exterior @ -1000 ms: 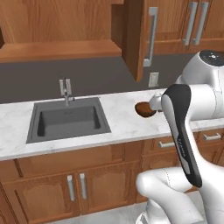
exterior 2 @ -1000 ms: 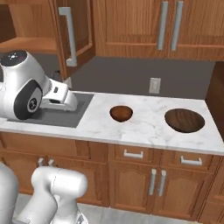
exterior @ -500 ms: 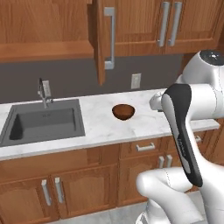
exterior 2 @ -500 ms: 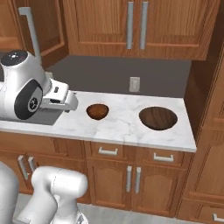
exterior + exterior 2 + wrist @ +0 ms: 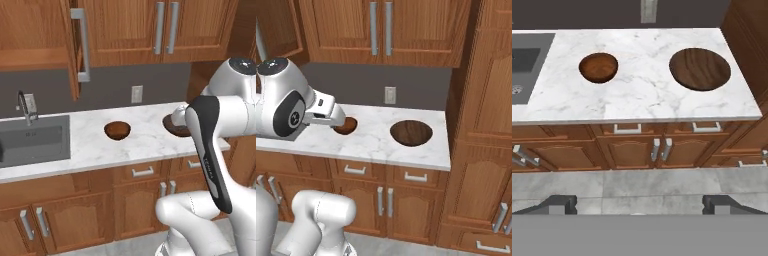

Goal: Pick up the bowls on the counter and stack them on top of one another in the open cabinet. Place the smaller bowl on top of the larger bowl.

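A wooden kitchen, with a white marble counter [image 5: 642,95] running right from a dark sink [image 5: 30,142]. On it sit two wooden bowls, well apart: the small reddish bowl [image 5: 598,67] nearer the sink, the wide dark bowl [image 5: 700,68] toward the counter's right end. My pincer [image 5: 639,204] hangs back from the counter edge, fingers spread wide and holding nothing. The open cabinet [image 5: 35,35] waits up on the wall above the sink, its door [image 5: 75,47] swung out. I judge this the approach stage, with neither bowl lifted yet. The wide bowl should go first, so my next move calls for reaching forward and down over its rim.
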You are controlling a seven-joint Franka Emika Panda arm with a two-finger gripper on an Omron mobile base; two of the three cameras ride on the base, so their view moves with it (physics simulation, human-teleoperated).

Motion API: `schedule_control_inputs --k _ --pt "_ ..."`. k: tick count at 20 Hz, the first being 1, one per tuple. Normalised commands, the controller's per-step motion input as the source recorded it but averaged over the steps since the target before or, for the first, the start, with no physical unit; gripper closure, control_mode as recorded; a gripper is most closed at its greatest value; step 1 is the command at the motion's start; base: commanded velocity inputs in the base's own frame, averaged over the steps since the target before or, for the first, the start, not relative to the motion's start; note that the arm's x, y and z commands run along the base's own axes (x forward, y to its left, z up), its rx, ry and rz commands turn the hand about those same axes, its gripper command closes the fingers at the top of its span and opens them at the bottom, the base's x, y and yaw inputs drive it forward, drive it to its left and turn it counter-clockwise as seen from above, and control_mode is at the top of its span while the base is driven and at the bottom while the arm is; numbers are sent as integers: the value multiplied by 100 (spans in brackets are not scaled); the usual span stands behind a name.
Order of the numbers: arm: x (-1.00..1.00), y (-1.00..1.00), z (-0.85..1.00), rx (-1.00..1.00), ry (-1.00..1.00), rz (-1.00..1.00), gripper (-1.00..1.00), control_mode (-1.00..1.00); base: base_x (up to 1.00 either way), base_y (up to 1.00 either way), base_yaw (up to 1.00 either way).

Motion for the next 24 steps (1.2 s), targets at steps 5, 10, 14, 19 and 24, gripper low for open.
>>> schedule_control_inputs --k 5,10,14,19,24 --pt "0 0 0 0 0 0 -100 100 25 -42 4" --pt "0 0 0 0 0 0 -100 100 32 -33 8" --pt "0 0 0 0 0 0 -100 100 35 -39 5" --pt "0 0 0 0 0 0 -100 100 33 -45 2" --pt "0 0 0 0 0 0 -100 100 28 -40 -1"
